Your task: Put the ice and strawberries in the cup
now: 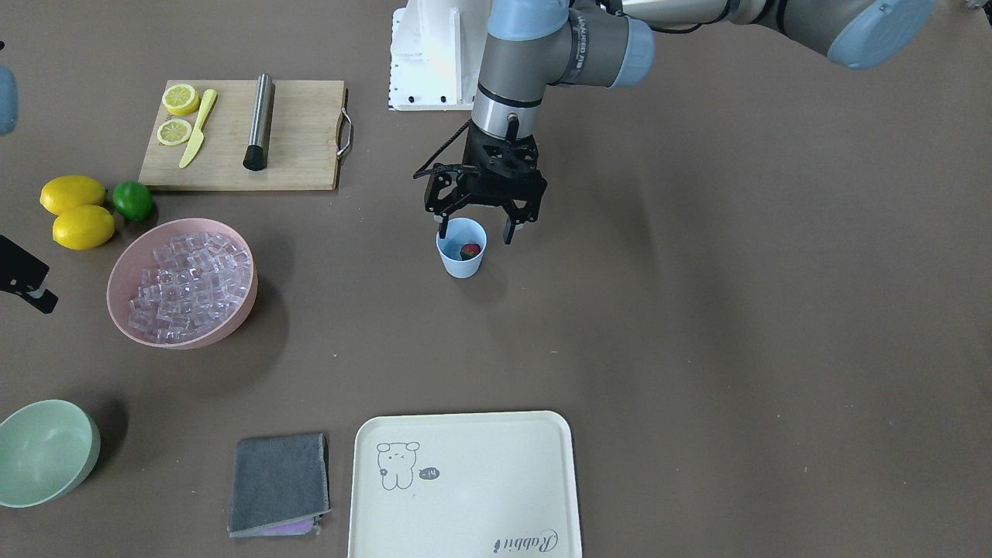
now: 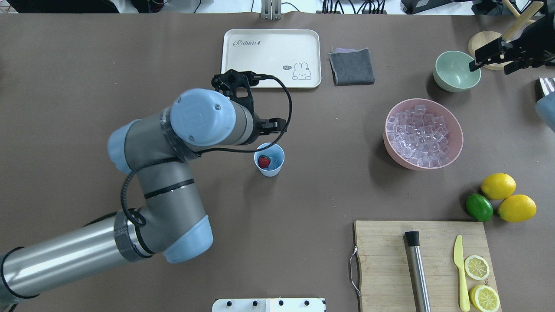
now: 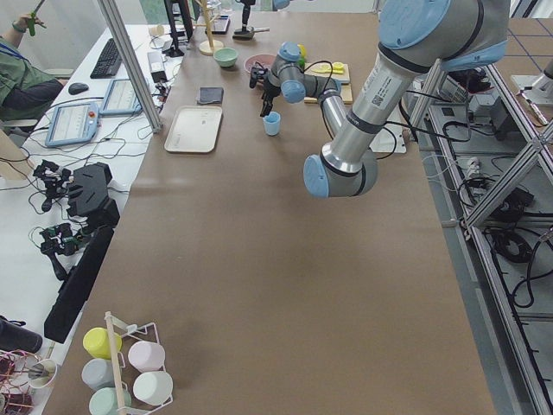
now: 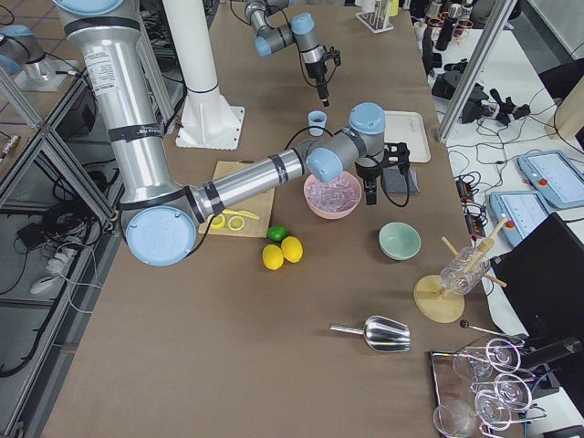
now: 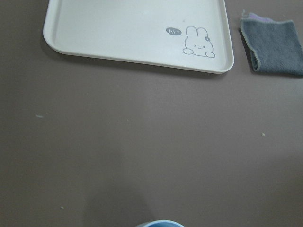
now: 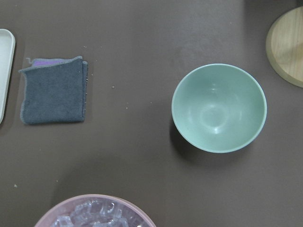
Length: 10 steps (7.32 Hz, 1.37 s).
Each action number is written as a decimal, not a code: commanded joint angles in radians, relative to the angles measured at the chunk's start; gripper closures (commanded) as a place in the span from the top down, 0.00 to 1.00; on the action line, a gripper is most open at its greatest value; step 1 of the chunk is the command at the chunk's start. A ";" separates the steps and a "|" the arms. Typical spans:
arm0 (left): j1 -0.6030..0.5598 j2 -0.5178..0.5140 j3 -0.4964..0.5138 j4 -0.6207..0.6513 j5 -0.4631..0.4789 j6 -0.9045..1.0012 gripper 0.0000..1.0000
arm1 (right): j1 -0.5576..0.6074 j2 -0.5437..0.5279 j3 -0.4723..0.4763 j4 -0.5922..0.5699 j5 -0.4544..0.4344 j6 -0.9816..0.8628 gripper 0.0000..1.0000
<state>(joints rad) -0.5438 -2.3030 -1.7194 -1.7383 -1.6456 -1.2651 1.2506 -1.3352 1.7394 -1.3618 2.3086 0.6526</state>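
Note:
The light-blue cup stands near the table's middle, with the red strawberry inside it; both also show in the overhead view, cup and strawberry. My left gripper hangs open well above the table, off toward the tray side of the cup. The cup's rim peeks in at the bottom of the left wrist view. The ice fills the pink bowl. My right gripper is open and empty, high over the green bowl.
A cream tray and a grey cloth lie at the operators' edge. A cutting board holds lemon halves, a yellow knife and a steel muddler. Two lemons and a lime lie beside the pink bowl.

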 commanded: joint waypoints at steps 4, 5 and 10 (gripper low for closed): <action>-0.310 0.262 -0.175 0.019 -0.141 0.340 0.98 | 0.212 -0.054 -0.168 -0.296 -0.029 -0.609 0.99; -0.324 0.295 -0.174 0.016 -0.135 0.346 0.98 | 0.248 -0.077 -0.197 -0.290 -0.017 -0.672 0.99; -0.689 0.576 -0.145 0.028 -0.501 0.692 0.98 | 0.332 -0.177 -0.185 -0.284 -0.015 -0.705 0.99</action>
<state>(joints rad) -1.1322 -1.8133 -1.8822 -1.7170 -2.0369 -0.7215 1.5680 -1.5057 1.5494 -1.6472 2.2941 -0.0510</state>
